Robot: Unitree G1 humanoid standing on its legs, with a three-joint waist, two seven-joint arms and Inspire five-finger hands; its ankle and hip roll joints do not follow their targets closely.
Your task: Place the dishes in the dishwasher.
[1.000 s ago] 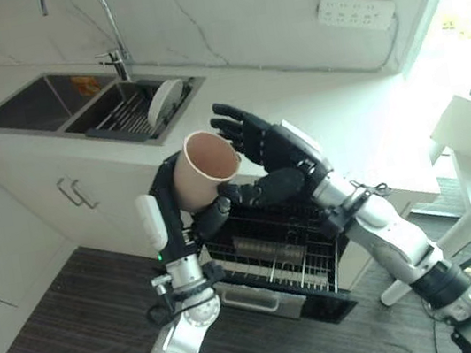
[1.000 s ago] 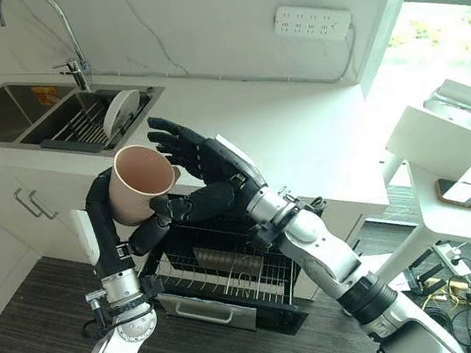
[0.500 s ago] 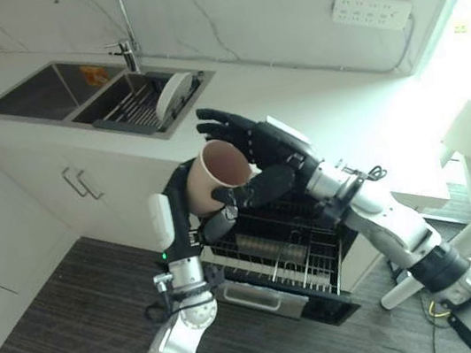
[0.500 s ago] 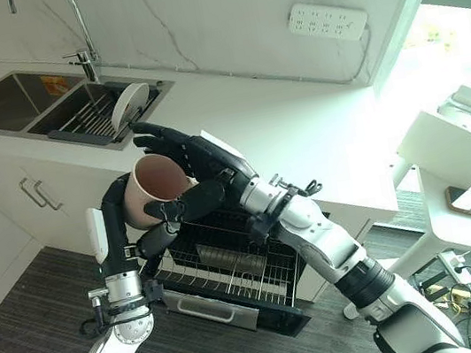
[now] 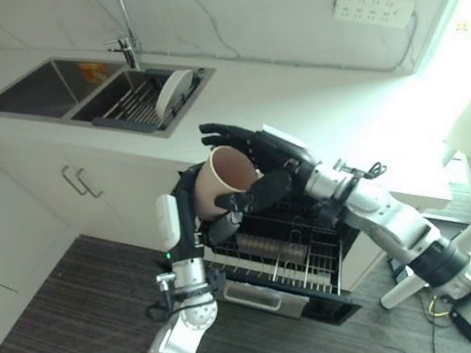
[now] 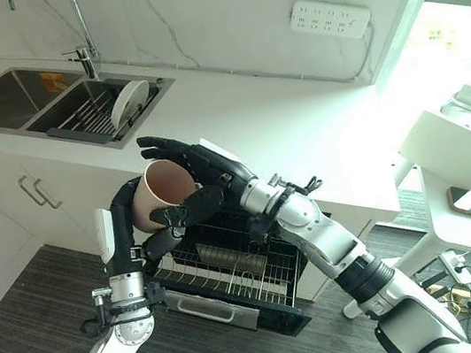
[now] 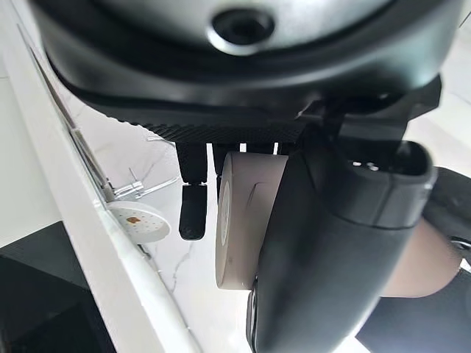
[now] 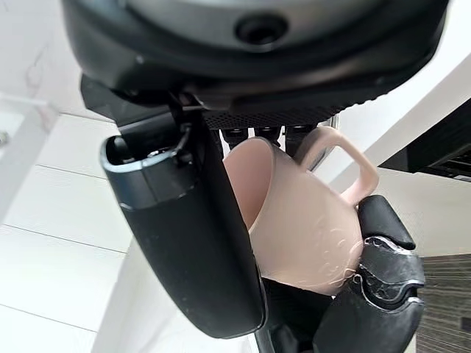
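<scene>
Taking the pulled-out dishwasher rack [image 5: 275,255] as the landmark and going from left to right: up and to the left of it, the sink [image 5: 52,91] is sitting in the white counter [image 5: 314,106], and a white plate [image 5: 173,92] is standing on edge in the sink's dish drainer. Directly above the left end of the rack, the left hand [image 5: 197,207] is curling its fingers round the lower body of a pink mug [image 5: 222,178]; its wrist view is showing the mug's side pressed against the palm. The mug is hanging in the air above the rack, tilted so that its open mouth is facing up and to the right. Just right of the mug, the right hand [image 5: 261,168] is closing in on it, its fingers spreading past the far rim while the thumb is lying across the near side; its wrist view is showing the mug's handle [image 8: 338,158] to the right of those fingers, though whether they are gripping the mug firmly I cannot tell. The mug is looking like glazed ceramic: stiff, fairly light, smooth enough to slip, and likely to chip if knocked on the wires. The safest hold is probably round the body or through the handle, not by the thin rim.
</scene>
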